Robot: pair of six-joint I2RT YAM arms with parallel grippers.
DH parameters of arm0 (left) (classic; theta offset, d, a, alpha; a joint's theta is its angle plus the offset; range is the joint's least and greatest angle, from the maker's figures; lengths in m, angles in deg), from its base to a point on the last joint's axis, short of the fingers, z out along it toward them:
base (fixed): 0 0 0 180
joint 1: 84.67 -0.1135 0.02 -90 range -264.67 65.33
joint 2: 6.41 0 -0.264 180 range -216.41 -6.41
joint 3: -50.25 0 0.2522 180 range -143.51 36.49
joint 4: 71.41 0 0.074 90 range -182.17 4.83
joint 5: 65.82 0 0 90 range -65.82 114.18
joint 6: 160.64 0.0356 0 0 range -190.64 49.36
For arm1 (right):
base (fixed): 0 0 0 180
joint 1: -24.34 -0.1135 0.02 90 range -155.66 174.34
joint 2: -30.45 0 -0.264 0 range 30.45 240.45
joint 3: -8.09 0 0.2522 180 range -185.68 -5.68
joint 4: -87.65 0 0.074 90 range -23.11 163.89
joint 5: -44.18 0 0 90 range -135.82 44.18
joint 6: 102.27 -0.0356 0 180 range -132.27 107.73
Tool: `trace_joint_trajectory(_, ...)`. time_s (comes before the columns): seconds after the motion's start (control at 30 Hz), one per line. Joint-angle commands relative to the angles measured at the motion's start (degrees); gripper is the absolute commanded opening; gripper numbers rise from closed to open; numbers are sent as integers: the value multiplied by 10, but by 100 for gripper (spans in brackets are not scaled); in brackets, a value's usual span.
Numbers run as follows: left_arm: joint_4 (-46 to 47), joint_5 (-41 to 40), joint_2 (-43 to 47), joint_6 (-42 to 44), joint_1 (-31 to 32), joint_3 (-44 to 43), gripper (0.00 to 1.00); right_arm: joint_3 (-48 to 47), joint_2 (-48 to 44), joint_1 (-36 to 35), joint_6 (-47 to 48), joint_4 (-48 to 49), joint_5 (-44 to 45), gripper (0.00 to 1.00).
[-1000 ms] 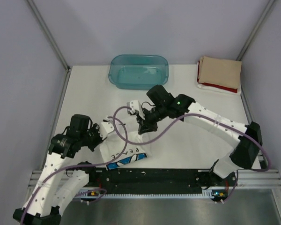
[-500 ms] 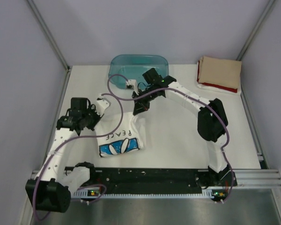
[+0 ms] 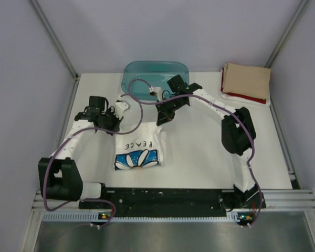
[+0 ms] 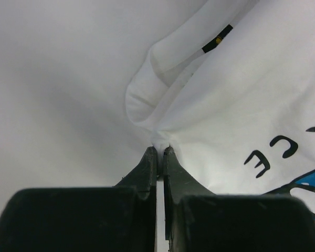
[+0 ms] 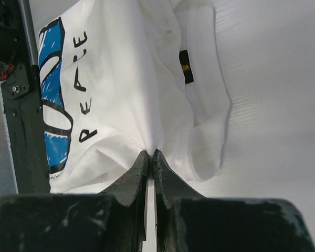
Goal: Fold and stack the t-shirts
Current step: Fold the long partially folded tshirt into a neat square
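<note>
Two pinches, one garment: left gripper (image 3: pixel 113 119) and right gripper (image 3: pixel 161 116) each clenched on a far corner of the white t-shirt (image 3: pixel 139 149), cloth bunched between the tips in both wrist views; shirt lies mid-table (image 3: pixel 199 157), just near of the teal tub (image 3: pixel 155 79); tan t-shirt (image 3: pixel 247 79) over red t-shirt (image 3: pixel 247 98), well apart, far right; judgement: hold both grips level and evenly spread, edge taut, lay flat before letting go; long axis near-to-far, shoulders toward the tub, print toward the bases
</note>
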Motion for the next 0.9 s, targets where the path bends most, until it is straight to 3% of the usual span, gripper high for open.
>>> trace_joint_trajectory(0.0,-25,-28,-69,-28,-12,-64,0,-17,4,15,-1,-7,44,2)
trace_joint_trajectory(0.1,-13,-28,-99,-39,-12,-72,0,-17,14,21,2,-1,66,4)
trace_joint_trajectory(0.27,14,-26,-133,-65,-12,-76,16,-17,34,23,3,13,78,6)
trace_joint_trajectory(0.33,24,-25,-139,-72,-12,-79,25,-17,43,25,2,17,85,11)
trace_joint_trajectory(0.43,39,-51,-151,-87,-12,-90,36,-16,50,31,-28,44,116,39)
trace_joint_trajectory(0.5,44,-98,-160,-101,-12,-111,39,-19,46,37,-60,67,158,77)
trace_joint_trajectory(0.53,39,-117,-162,-106,-12,-125,39,-24,40,40,-72,73,179,88)
trace_joint_trajectory(0.6,19,-132,-152,-120,-12,-149,39,-26,13,41,-92,75,217,91)
trace_joint_trajectory(0.7,-15,-86,-92,-140,-6,-147,41,13,-78,38,-140,105,273,96)
trace_joint_trajectory(0.8,-29,-25,-18,-140,14,-106,42,112,-193,13,-183,192,295,99)
trace_joint_trajectory(0.87,-4,36,31,-134,15,-55,36,205,-274,-22,-213,276,279,99)
